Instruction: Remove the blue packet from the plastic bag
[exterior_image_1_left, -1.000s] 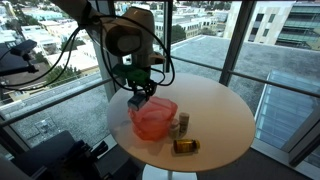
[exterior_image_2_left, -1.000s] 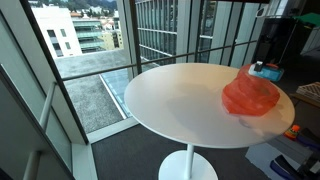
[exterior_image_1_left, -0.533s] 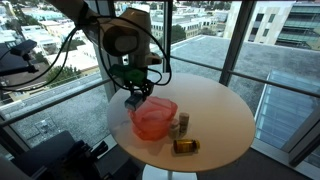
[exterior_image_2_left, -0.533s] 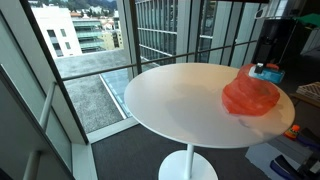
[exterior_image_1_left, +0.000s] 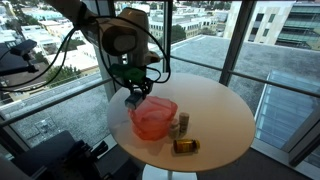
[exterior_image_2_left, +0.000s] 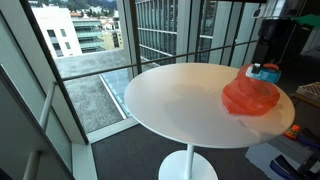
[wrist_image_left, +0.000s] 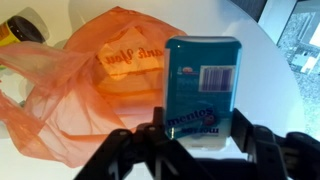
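In the wrist view the blue packet (wrist_image_left: 203, 88) stands upright between my fingers, its barcode and printed label facing the camera. My gripper (wrist_image_left: 200, 135) is shut on its lower end. Behind it lies the red-pink plastic bag (wrist_image_left: 85, 85), crumpled and open on the white table. In an exterior view the gripper (exterior_image_1_left: 133, 97) hangs just above the bag's (exterior_image_1_left: 153, 118) near-left edge, with the packet (exterior_image_1_left: 133, 99) lifted above the rim. From the opposite side the packet (exterior_image_2_left: 266, 72) shows as a blue patch over the bag (exterior_image_2_left: 250, 97).
A small pale bottle (exterior_image_1_left: 184, 123) stands and an amber-yellow jar (exterior_image_1_left: 186, 146) lies on its side on the round white table (exterior_image_1_left: 215, 115) beside the bag. The jar's lid (wrist_image_left: 22, 27) peeks in at the wrist view's top left. Glass walls and railings surround the table.
Gripper and packet have shifted slightly sideways, away from the bag's opening. The bag and other items stay put.
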